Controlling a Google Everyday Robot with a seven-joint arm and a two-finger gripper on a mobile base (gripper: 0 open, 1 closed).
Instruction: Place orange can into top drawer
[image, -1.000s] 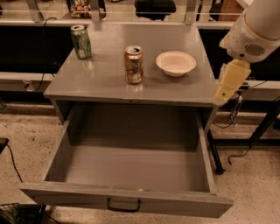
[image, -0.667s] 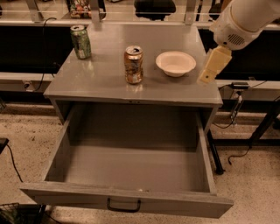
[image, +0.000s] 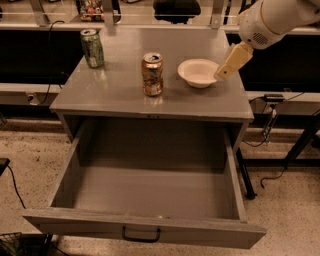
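Observation:
The orange can (image: 152, 74) stands upright on the grey cabinet top (image: 115, 90), near its middle. The top drawer (image: 150, 192) is pulled wide out below it, with nothing inside and a small dark handle (image: 141, 234) on its front. My gripper (image: 226, 69) hangs at the end of the white arm (image: 272, 20) over the right part of the cabinet top, just right of a white bowl. It is well to the right of the orange can and holds nothing.
A green can (image: 92, 48) stands at the back left of the cabinet top. A white bowl (image: 198, 72) sits right of the orange can. Cables (image: 267, 125) and a dark table leg (image: 300, 145) lie on the floor to the right.
My arm and gripper have moved left and back, from beside the cabinet's right edge to over its top next to the bowl. The cans, bowl and drawer have not moved.

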